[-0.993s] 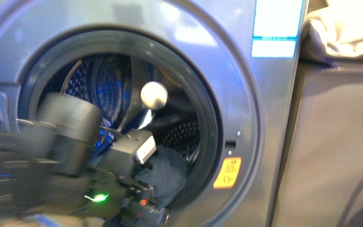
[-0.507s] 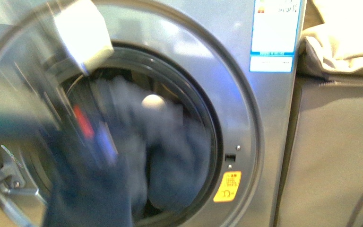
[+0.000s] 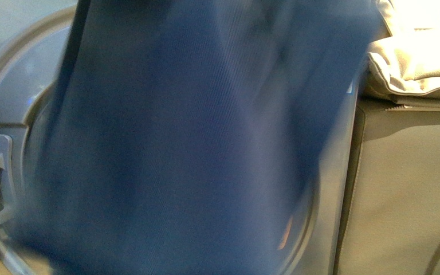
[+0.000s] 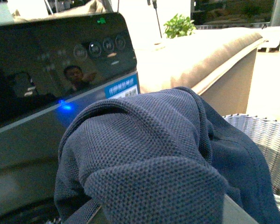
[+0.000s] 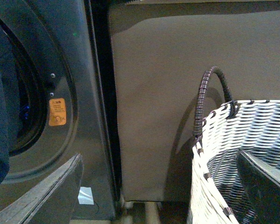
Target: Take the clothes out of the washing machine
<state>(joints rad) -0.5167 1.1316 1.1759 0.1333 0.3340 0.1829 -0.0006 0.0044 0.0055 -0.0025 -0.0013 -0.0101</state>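
Nearest the left wrist camera, the clothes [image 4: 149,154] fill the lower picture. They are a dark navy-blue garment in a fine dotted knit, bunched in thick folds. The left gripper [image 4: 163,217] is buried under the cloth with only grey slivers showing at its lower edge, so whether its jaws are clamped cannot be told. In the front view the same fabric hangs as a blurred blue sheet in front of the washing machine [image 3: 11,86], covering its porthole.

The right gripper [image 5: 158,156] stands with its jaws wide apart and nothing between them.

Just behind the cloth, only the left wrist view shows the machine's glossy black top panel [image 4: 46,60], with round dials, a small blue light [image 4: 65,106] and a blue label [image 4: 123,86] whose print is too small to read. Only the right wrist view gives the orange sticker [image 5: 57,112] sharply, though its writing is also unreadable, and a white tag [image 5: 86,195] lower on the silver front.

To the right stands a white woven basket [image 5: 233,154] with a dark handle [image 5: 210,98]. Behind it is a beige sofa side [image 5: 168,93], with beige cushions [image 3: 418,63] on top. Farthest off is a green plant [image 4: 179,25].
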